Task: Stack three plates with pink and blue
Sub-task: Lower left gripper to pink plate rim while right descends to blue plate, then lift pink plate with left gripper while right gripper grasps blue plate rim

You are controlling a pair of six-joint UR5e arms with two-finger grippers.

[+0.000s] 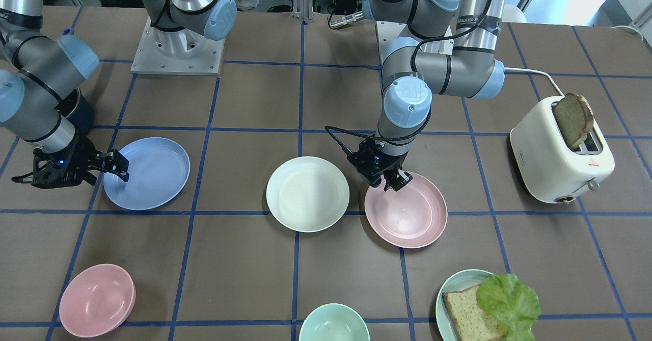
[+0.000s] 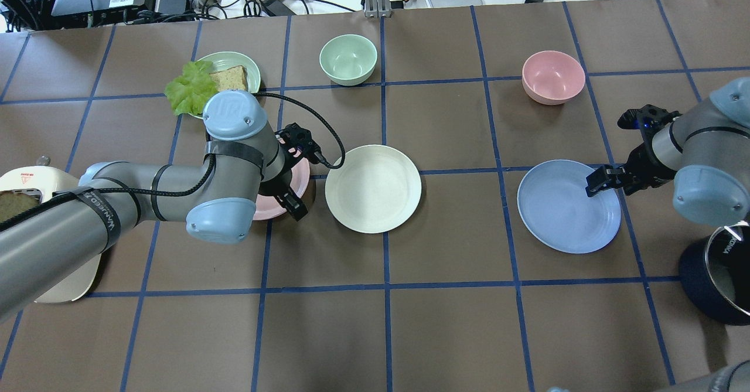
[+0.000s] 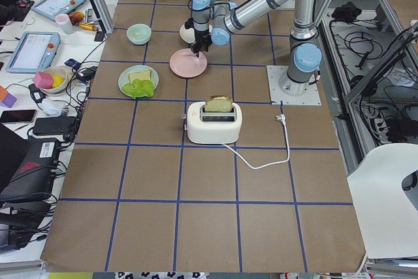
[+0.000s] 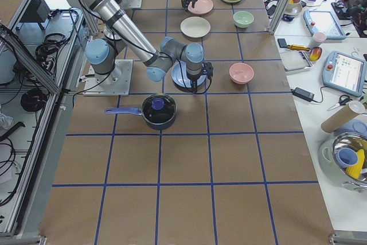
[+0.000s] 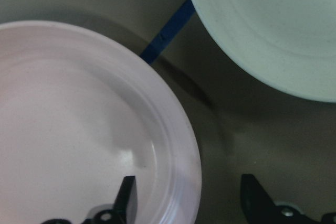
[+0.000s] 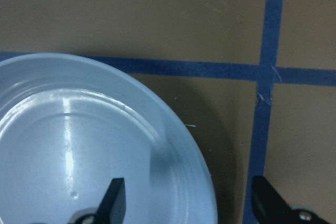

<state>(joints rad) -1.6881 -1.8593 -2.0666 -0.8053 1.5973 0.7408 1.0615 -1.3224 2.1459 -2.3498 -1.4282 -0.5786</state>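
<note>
Lettering you can read: "UR" on the blue joint cap [image 1: 407, 95] above the left hand [image 1: 396, 182], and "WANJEED" on the cable strap [image 2: 98, 211] round that arm in the overhead view. The red mark on the toaster [image 1: 555, 162] is too small to read.

Your left hand is spread wide and empty, straddling the rim of the pink plate [image 1: 407, 216]. In its wrist view one finger [image 5: 126, 199] hangs over the plate's inside, at the lower middle of the frame. The other [image 5: 256, 198] hangs over bare worktop [image 1: 244, 101] outside the rim. You cannot tell whether either finger touches the plate.

The pink plate lies flat at centre right of the front-facing view. The cream-white plate [image 1: 307, 194] is just beside it on the frame's left, their rims nearly meeting.

Your right hand [image 1: 121, 170] is also spread and empty. One finger [image 6: 113, 200] is inside the rim of the blue plate [image 1: 153, 175], the other [image 6: 268, 200] outside it over the worktop. The blue plate lies flat at middle left of the front-facing view, well apart from the other two.

Further out, the toaster stands at the right edge with a bread slice [image 1: 573, 119] sticking up from it, and a pink bowl [image 1: 97, 300] sits lower left.
</note>
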